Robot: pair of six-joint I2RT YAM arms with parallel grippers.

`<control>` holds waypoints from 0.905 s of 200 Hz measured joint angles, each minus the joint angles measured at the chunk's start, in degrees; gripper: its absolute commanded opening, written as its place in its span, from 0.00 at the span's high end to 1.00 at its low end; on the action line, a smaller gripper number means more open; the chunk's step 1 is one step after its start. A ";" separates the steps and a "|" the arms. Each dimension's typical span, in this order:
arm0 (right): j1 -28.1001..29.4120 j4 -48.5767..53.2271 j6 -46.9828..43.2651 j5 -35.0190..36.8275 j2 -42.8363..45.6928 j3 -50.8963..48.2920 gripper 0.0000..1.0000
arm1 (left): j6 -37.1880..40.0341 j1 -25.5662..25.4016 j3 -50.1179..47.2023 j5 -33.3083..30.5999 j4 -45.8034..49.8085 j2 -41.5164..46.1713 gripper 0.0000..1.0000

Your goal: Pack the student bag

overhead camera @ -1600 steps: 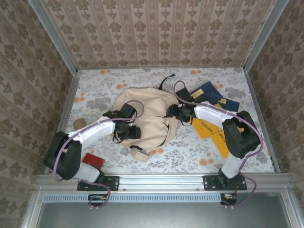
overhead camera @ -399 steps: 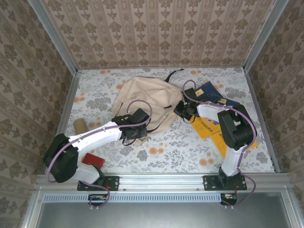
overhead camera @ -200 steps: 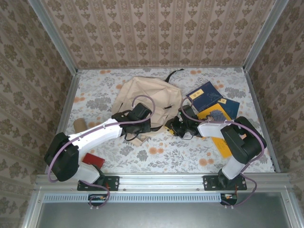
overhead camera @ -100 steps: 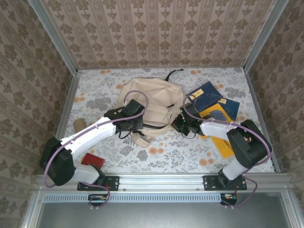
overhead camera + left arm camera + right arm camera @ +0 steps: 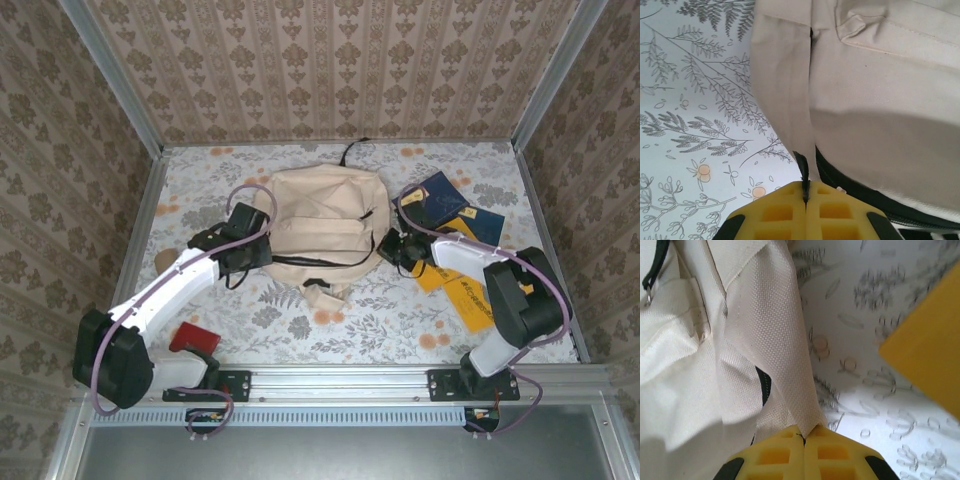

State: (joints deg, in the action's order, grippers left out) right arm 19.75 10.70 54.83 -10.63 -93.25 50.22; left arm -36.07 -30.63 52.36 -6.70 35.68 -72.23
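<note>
On floral counter: large cream soft fabric backpack; left fingers clamped on black zipper pull, right fingers clamped on strap. Move both together, tension even.

Student bag: side edges covered where the left gripper and right gripper pinch it; cut off by the frame in both wrist views. Yellow book: partly under the right arm, cover lettering too small to read. Red object: near end hidden behind the left arm, identity unclear.
</note>
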 measured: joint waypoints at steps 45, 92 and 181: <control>-1.51 4.28 -7.15 -0.07 -3.34 6.43 0.63 | 2.78 -0.96 -1.38 7.37 -5.11 0.74 1.00; -1.51 5.97 -4.48 -0.48 9.77 2.45 0.20 | 3.80 -7.19 -1.60 10.91 -8.17 0.57 1.00; 4.98 -1.99 22.97 -3.85 27.65 -16.17 0.12 | 5.90 -16.13 4.33 14.19 -9.46 -5.01 1.00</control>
State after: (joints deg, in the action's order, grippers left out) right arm 24.73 8.71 77.80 -14.48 -65.60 34.04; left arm -30.17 -46.76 56.69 7.49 26.22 -77.23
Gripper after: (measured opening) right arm 0.894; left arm 0.043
